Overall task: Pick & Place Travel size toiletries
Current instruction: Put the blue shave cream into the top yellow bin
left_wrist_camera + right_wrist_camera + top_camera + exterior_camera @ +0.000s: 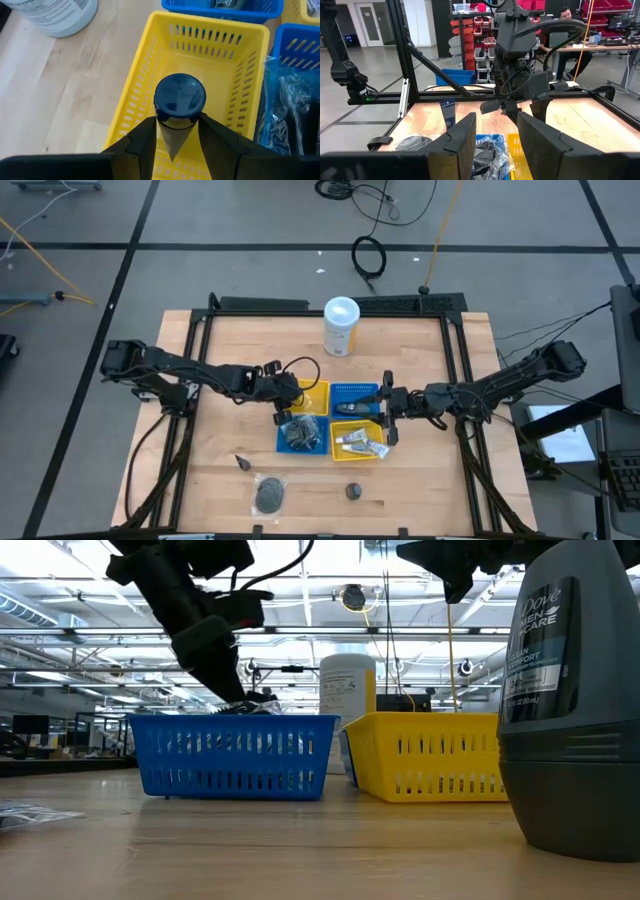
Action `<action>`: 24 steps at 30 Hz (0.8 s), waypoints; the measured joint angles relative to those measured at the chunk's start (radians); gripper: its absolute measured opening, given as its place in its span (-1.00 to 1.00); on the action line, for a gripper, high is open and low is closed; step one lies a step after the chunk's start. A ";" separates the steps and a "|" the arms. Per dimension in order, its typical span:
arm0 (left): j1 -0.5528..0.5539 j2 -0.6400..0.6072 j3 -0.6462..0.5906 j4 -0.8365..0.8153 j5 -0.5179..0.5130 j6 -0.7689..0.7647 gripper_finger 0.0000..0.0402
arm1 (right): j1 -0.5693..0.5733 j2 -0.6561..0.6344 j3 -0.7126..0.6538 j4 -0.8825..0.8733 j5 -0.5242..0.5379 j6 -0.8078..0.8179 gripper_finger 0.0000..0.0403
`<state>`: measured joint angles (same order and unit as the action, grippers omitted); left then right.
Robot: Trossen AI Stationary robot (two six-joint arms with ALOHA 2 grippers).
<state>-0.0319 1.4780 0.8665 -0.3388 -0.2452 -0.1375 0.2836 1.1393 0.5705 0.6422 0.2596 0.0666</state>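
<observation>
The wooden surface carries a tall white canister at 12 o'clock and four square trays packed together at its centre. Of these, the yellow tray sits at 10 o'clock in the group and a blue tray at 2 o'clock. A second blue tray at 8 o'clock is full of dark mesh puffs, and a second yellow tray at 4 o'clock holds white tubes.

The left claw reaches in from 9 o'clock and hangs over the 10 o'clock yellow tray, its fingers gripping a small blue-capped bottle. The right claw comes from 3 o'clock, above the right-hand trays, with its fingers spread and nothing between them.

Loose on the surface near 6 o'clock lie a mesh puff, a grey deodorant stick and a dark blue tube.
</observation>
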 joint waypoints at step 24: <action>-0.002 -0.038 0.002 0.103 -0.001 0.074 -0.27 | 0.000 0.000 0.001 -0.007 0.000 0.000 -0.33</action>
<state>-0.0337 1.4403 0.8680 -0.2359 -0.2458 -0.0637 0.2836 1.1393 0.5711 0.6350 0.2596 0.0666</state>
